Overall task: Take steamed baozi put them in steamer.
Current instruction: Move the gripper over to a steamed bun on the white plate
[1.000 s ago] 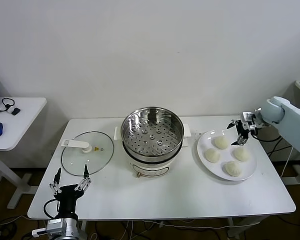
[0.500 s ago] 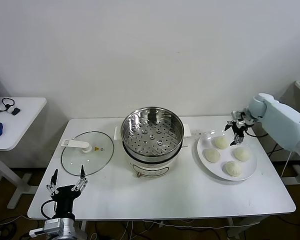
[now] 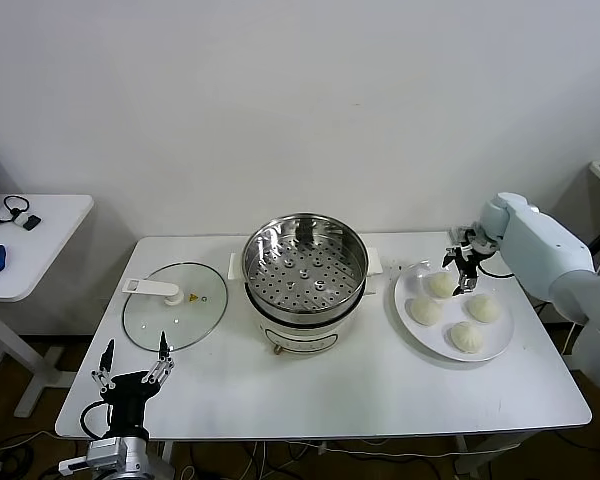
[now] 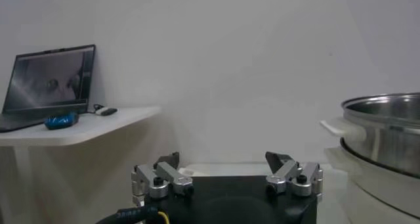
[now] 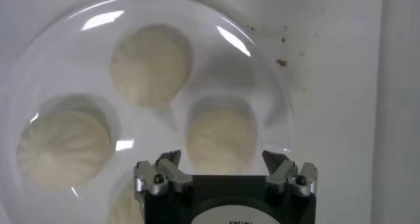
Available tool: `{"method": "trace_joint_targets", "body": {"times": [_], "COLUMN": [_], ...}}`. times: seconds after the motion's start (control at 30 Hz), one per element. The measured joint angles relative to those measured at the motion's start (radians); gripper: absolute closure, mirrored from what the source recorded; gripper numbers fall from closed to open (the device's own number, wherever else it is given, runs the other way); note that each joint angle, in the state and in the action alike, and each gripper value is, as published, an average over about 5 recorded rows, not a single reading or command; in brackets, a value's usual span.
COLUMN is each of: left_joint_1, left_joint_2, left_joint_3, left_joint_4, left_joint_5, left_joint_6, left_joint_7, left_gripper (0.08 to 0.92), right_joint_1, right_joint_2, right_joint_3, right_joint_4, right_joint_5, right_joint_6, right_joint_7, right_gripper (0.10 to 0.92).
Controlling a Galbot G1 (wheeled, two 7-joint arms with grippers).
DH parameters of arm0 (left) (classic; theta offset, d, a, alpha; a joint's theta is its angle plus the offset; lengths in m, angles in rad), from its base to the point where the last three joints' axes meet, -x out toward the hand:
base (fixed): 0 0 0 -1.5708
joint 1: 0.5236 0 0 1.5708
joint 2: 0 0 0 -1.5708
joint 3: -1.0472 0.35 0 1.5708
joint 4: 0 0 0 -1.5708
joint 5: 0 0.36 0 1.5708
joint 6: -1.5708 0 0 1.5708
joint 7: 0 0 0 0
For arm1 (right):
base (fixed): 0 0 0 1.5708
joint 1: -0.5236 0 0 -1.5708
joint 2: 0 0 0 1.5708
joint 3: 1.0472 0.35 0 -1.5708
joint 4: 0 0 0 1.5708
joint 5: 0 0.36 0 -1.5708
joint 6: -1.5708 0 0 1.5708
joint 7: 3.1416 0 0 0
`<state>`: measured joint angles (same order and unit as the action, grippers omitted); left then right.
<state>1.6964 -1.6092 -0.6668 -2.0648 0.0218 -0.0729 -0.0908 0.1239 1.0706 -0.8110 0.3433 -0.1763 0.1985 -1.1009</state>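
baozi: I see four pale pleated steamed baozi (image 3: 441, 286) on white plate (image 3: 500, 343), bench right
right end effector (image 3: 464, 275): spread wide, holding nothing, over rear bun
steamer (image 3: 304, 262): shiny, centre
left end effector (image 3: 132, 371): spread, idle

Four pale, pleated buns (image 3: 441, 285) lying on a white plate (image 3: 426, 335), rear one directly below the open right gripper (image 3: 462, 276). Shiny, perforated steamer (image 3: 304, 263) standing empty well to its left.

Right gripper (image 3: 462, 271) hovered with fingers spread wide, arm reaching in from the right. Left gripper (image 3: 131, 367) parked, fingers apart.
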Motion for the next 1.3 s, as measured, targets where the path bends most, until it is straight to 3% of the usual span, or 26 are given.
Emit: {"method": "trace_joint_targets", "body": {"times": [0.33, 1.3], "left_joint_1": [-0.002, -0.001], "left_joint_2": [0.000, 0.000], "left_joint_3": [0.005, -0.001], "left_joint_4": [0.004, 0.004], "left_joint_5": [0.002, 0.003], "left_joint_6": [-0.012, -0.029], "left_joint_7": [0.007, 0.007], "left_gripper": [0.177, 0.177], "right_joint_1": [-0.005, 0.005], "right_joint_2": [0.038, 0.029], "right_joint_3": [0.042, 0.040], "right_joint_4": [-0.053, -0.041], "right_joint_5": [-0.041, -0.057], "right_joint_6": [0.009, 0.010], "right_joint_7": [0.001, -0.008], "right_gripper": [0.206, 0.355]}}
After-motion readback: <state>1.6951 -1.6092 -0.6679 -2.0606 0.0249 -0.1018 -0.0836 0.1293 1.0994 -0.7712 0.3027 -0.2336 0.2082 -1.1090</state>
